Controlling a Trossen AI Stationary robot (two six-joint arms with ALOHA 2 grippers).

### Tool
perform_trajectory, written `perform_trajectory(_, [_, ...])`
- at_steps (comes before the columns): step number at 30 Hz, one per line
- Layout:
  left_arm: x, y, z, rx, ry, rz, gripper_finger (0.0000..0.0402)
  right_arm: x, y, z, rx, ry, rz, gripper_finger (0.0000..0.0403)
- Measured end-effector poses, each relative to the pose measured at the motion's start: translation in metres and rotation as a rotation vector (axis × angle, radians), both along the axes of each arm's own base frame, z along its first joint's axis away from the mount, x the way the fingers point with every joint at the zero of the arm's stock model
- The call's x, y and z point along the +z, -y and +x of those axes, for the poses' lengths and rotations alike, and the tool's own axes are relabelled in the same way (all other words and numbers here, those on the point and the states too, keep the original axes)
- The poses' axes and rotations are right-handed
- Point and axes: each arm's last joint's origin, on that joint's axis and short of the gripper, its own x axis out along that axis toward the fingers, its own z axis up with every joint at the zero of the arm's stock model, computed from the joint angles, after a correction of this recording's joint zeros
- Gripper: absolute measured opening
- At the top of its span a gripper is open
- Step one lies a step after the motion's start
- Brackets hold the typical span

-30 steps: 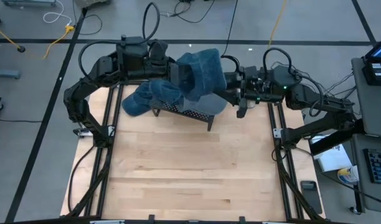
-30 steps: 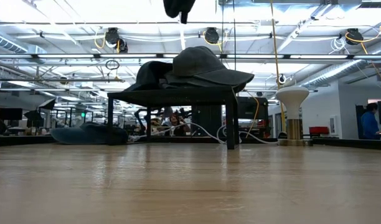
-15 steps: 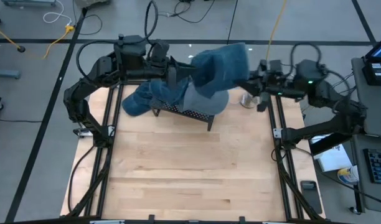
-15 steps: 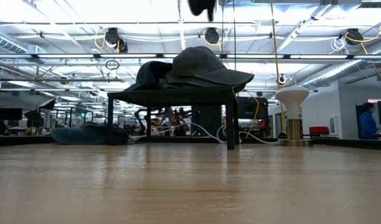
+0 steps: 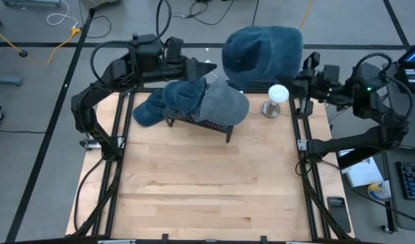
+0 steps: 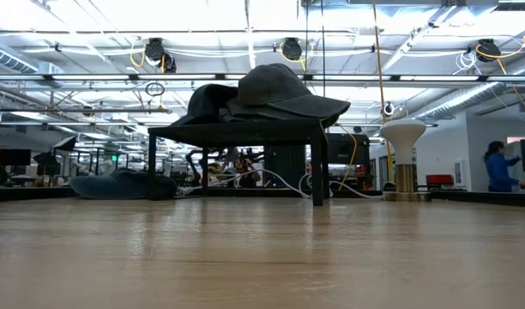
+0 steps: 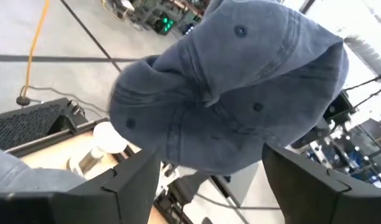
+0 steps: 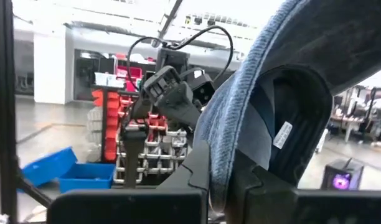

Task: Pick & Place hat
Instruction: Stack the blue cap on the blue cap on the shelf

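High view: right gripper (image 5: pixel 297 83) pinches the blue hat (image 5: pixel 262 53) aloft, upper centre, above the white stand (image 5: pixel 275 99); lifted, not yet placed.
Left wrist view: left gripper (image 7: pixel 210 169) spread, hat free of it.
Low view: other hats remain on the rack (image 6: pixel 237 131), centre.

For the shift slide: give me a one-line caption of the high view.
Right gripper lifts a blue hat above the white stand; left gripper open beside the rack.

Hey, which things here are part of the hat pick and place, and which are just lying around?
Part of the job:
- blue hat, held up by the right hand
- left hand, open, beside it
- white stand
- black rack with the grey hat and another blue hat

Lying about:
- dark blue hat on the table
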Motion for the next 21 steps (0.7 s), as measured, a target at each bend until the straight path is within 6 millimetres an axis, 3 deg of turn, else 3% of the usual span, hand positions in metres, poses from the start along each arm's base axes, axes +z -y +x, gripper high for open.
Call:
perform_trajectory(12, [-0.009,-0.006,0.016,0.009,0.087,0.027,0.0261,0.011,-0.006,-0.002,0.191,0.115,-0.030,0.0005])
perform_trajectory(21, [0.007,-0.002,0.025,-0.218,0.356,0.118,0.0265,0.008,-0.004,0.007,0.187,0.087,-0.038,0.0005])
